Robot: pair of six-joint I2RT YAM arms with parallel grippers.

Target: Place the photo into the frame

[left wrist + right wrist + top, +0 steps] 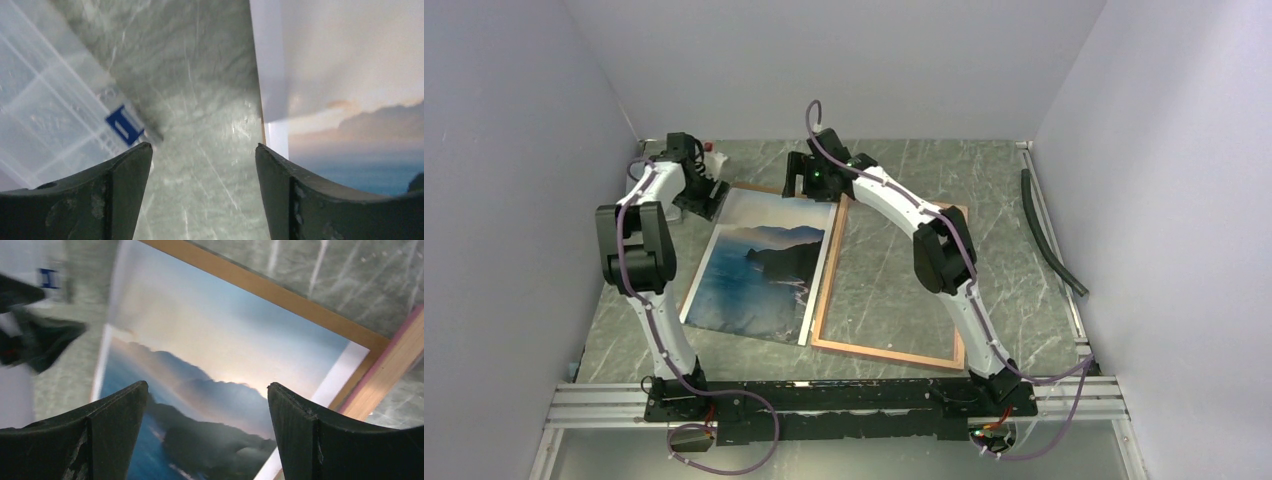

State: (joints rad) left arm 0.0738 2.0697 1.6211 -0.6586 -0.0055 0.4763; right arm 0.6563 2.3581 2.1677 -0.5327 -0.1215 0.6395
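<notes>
The photo [759, 265] of dark mountains, blue water and pale sky lies flat, left of centre, on a plain brown backing board [760, 187]. The frame [824, 290] lies tan side up just right of it, its left rail along the photo's right edge. My left gripper [707, 200] stands open over bare table beside the photo's far left corner. In the left wrist view this gripper [204, 150] holds nothing, with the photo [350, 100] to its right. My right gripper [799, 180] is open above the photo's far edge. In its own view the right gripper [207, 387] hovers empty over the photo [210, 355], with the frame's rail [392, 370] at right.
A clear plastic box with a blue label [55, 120] sits just left of my left gripper. A black hose [1049, 235] lies along the right wall by a metal rail. A small red thing [715, 152] shows at my left gripper's wrist. Walls close in three sides.
</notes>
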